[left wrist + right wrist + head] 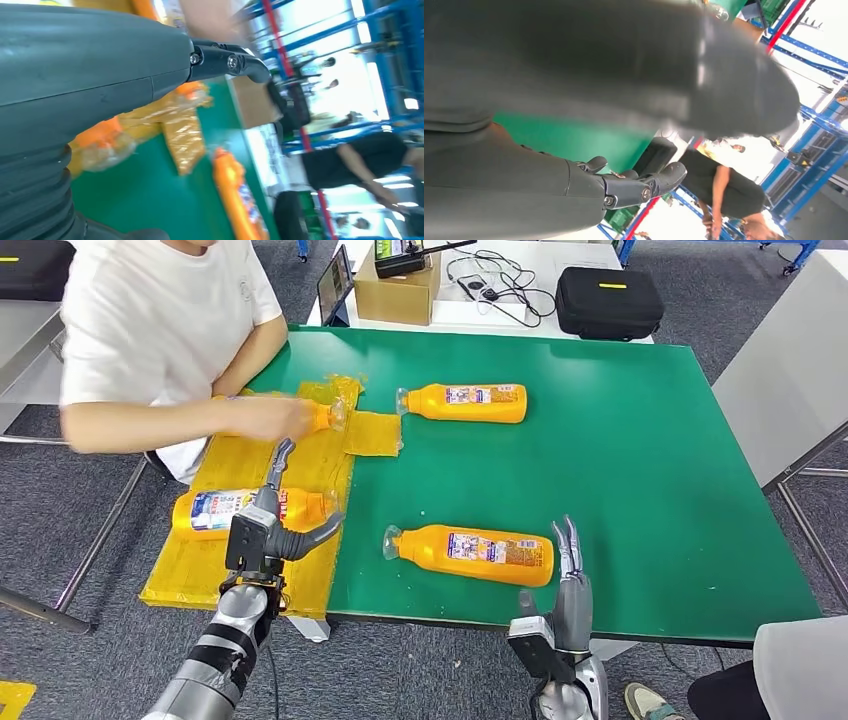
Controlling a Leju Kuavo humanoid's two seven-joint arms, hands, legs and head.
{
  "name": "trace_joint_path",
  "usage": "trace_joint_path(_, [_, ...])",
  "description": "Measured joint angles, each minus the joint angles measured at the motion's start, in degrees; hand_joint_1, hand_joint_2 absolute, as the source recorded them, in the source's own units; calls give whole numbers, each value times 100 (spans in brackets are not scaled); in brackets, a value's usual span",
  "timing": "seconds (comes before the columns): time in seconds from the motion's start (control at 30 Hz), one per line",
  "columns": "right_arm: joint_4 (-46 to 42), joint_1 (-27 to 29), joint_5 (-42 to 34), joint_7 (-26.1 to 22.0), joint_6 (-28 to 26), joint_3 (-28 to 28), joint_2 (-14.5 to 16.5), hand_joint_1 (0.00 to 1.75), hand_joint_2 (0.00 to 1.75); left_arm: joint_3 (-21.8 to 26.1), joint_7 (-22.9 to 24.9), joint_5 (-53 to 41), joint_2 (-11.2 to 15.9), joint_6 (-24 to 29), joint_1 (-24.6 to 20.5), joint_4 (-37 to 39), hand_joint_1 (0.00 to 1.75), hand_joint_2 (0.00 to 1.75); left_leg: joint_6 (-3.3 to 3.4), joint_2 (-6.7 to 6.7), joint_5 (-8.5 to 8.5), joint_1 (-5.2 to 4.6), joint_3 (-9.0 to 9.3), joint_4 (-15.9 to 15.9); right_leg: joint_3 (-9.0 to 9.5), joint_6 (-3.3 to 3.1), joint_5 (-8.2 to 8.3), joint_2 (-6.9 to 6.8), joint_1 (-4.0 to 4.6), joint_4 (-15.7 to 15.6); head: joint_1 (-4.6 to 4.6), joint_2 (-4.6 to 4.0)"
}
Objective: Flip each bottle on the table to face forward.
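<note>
Bottles lie on their sides across the green table (650, 440), and going from the left: a person's hand (285, 418) reaches in over the yellow mat (240, 455) and rests on a bottle at the far end of it (322, 418), probably laying it out or adjusting it for the robot; most of that bottle is covered by the hand, so I cannot tell which way its label faces; nearer on the same mat lies the mat bottle (215, 510), label up, neck pointing toward the table's middle; the left hand (275, 525) hangs over it with fingers spread and nothing in them, thumb stuck out to the side, which I judge to be a ready pose for a grasp; whether the fingers touch the bottle is hidden by the hand itself; the left wrist view is blurred and gives little beyond orange shapes on green; further right, the far bottle (470, 402) sits on bare green with its cap toward the mat; the near bottle (475, 554) lies close to the table's front edge, label showing; just beside its base stands the right hand (560, 610), fingers straight, apart and empty, seemingly waiting its turn; its lower part is cut off by the frame.
</note>
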Motion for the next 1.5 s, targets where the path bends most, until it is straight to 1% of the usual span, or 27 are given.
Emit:
trace_joint_path(0.1, [-88, 2, 645, 35, -463, 153, -51, 0, 175, -73, -123, 411, -64, 155, 173, -513, 0, 175, 0, 13, 0, 0, -8, 0, -11, 0, 1, 6, 0, 0, -1, 0])
trace_joint_path(0.17, [-145, -30, 1150, 165, -645, 279, -92, 0, 175, -147, -74, 705, -123, 310, 293, -945, 0, 175, 0, 16, 0, 0, -10, 0, -14, -1, 2, 8, 0, 0, -1, 0])
trace_joint_path(0.23, [-143, -125, 1483, 436, -620, 417, -148, 0, 175, -274, -1, 835, -157, 460, 408, -1378, 0, 175, 0, 15, 0, 0, -12, 0, -14, -1, 2, 8, 0, 0, -1, 0])
trace_joint_path(0.33, [34, -382, 1872, 935, -443, 639, -291, 0, 175, -496, 27, 913, -170, 629, 562, -1901, 0, 175, 0, 16, 0, 0, -13, 0, -15, 0, 3, 8, 0, -1, 0, 0])
trace_joint_path(0.4, [207, -539, 1962, 1042, -408, 741, -383, 0, 175, -611, 27, 946, -170, 674, 642, -2129, 0, 175, 1, 14, 1, 0, -13, 0, -15, 0, 3, 7, -1, -1, 1, 0])
trace_joint_path(0.53, [411, -701, 1998, 1064, -408, 857, -478, 0, 175, -726, 27, 963, -170, 708, 726, -2384, 0, 175, 1, 14, 0, 0, -15, 0, -15, 1, 3, 7, 0, 0, -1, 0])
trace_joint_path(0.63, [655, -900, 2389, 1409, -345, 966, -596, 0, 175, -770, 35, 1172, -193, 683, 826, -2533, 0, 175, 0, 19, 0, 0, -16, 0, -17, 1, 3, 9, 0, 0, -3, 0])
trace_joint_path(0.73, [1188, -1322, 2901, 1996, -153, 1020, -800, 0, 175, -878, 132, 1371, -257, 745, 1144, -2784, 0, 175, 1, 16, 0, -1, -16, 0, -18, 1, 3, 9, -1, -2, -2, 0])
trace_joint_path(0.8, [1613, -1597, 3093, 2326, 19, 1015, -939, 0, 175, -1021, 267, 1205, -273, 1035, 1360, -2942, 0, 175, 1, 11, 0, -2, -17, 1, -17, 1, 3, 8, -2, -4, 1, 0])
trace_joint_path(0.9, [2075, -1865, 3246, 2581, 195, 996, -1069, 0, 175, -1244, 408, 930, -281, 1403, 1577, -3034, 0, 175, 2, 8, 0, -3, -19, 2, -17, 2, 4, 8, -3, -5, 0, 0])
trace_joint_path(1.03, [2492, -2085, 3389, 2819, 528, 993, -1138, 0, 175, -1446, 486, 884, -286, 1604, 1706, -3085, 0, 175, 2, 13, -1, -3, -20, 2, -17, 2, 4, 9, -1, -4, -2, 0])
trace_joint_path(1.1, [2702, -2254, 3512, 3062, 908, 1001, -1139, 0, 175, -1524, 515, 877, -288, 1696, 1724, -3090, 0, 175, 2, 19, -1, -1, -17, 2, -17, 2, 4, 11, 1, -4, -2, 0])
trace_joint_path(1.2, [3067, -2684, 3788, 3783, 1813, 1087, -1088, 0, 175, -1588, 576, 836, -299, 1855, 1734, -3092, 0, 175, -1, 51, -9, 1, 8, 1, -9, -3, 7, 38, 3, -5, -2, 0])
trace_joint_path(1.23, [3185, -2831, 3879, 4020, 2071, 1133, -1058, 34, 175, -1603, 597, 825, -306, 1883, 1733, -3092, 0, 175, -1, 63, -13, 1, 22, 1, -2, -4, 7, 48, 4, -6, -2, 0])
trace_joint_path(1.27, [3295, -2952, 3949, 4189, 2249, 1174, -1032, 75, 175, -1619, 613, 820, -312, 1894, 1732, -3092, 0, 175, -1, 67, -17, 2, 35, 1, 7, -5, 5, 53, 4, -7, -2, 0])
trace_joint_path(1.33, [3461, -3111, 3999, 4293, 2389, 1231, -990, 161, 175, -1647, 640, 820, -322, 1882, 1733, -3092, 0, 175, 1, 60, -16, 2, 50, 0, 25, -4, 3, 53, 4, -7, 1, 0])
trace_joint_path(1.37, [3528, -3168, 4001, 4266, 2441, 1253, -970, 171, 175, -1659, 659, 825, -325, 1865, 1733, -3092, 0, 175, 2, 58, -16, 1, 54, 0, 31, -3, 4, 52, 3, -7, 0, 0])
trace_joint_path(1.4, [3585, -3216, 3993, 4209, 2495, 1274, -952, 174, 175, -1673, 677, 831, -327, 1845, 1731, -3092, 0, 175, 3, 58, -15, 1, 54, 0, 35, -2, 7, 52, 2, -7, 0, 0])
trace_joint_path(1.5, [3723, -3346, 3923, 3933, 2653, 1341, -908, 175, 175, -1720, 709, 855, -329, 1791, 1703, -3092, 0, 175, 8, 64, -11, -1, 55, 0, 33, -6, 20, 53, 1, -7, -1, 0])
